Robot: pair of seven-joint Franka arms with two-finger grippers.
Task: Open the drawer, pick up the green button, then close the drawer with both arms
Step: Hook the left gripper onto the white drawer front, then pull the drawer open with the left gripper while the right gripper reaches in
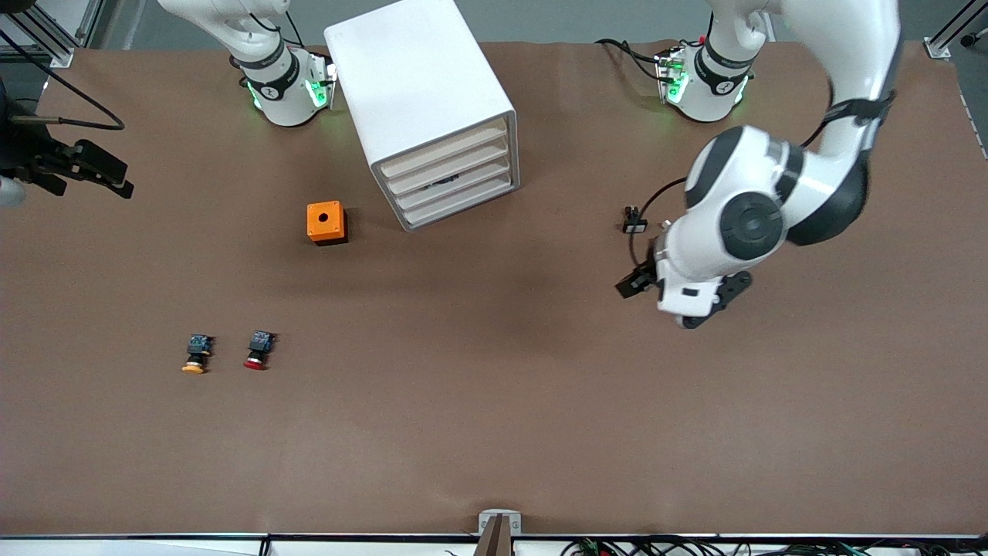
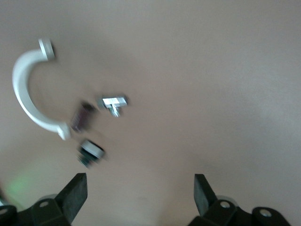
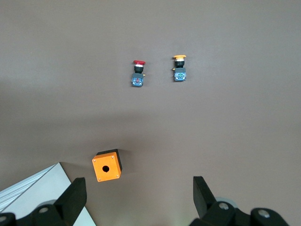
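Fingers (image 3: 75,197) spread; two buttons (image 1: 195,354) (image 1: 258,350) out.

From the left wrist camera I see the left gripper (image 2: 140,195) with its two black fingers (image 2: 75,193) spread wide over bare brown table (image 2: 225,84). Ahead of them are a curved white clip (image 2: 26,92), a small silvery piece (image 2: 114,102) and a dark round-capped part (image 2: 90,151), all too blurred for me to identify.

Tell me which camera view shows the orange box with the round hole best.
The right wrist view shows the orange box best: it is larger there, with its holed top face and corner screws visible. The front view shows the same box smaller, beside the white cabinet. The left wrist view does not show it.
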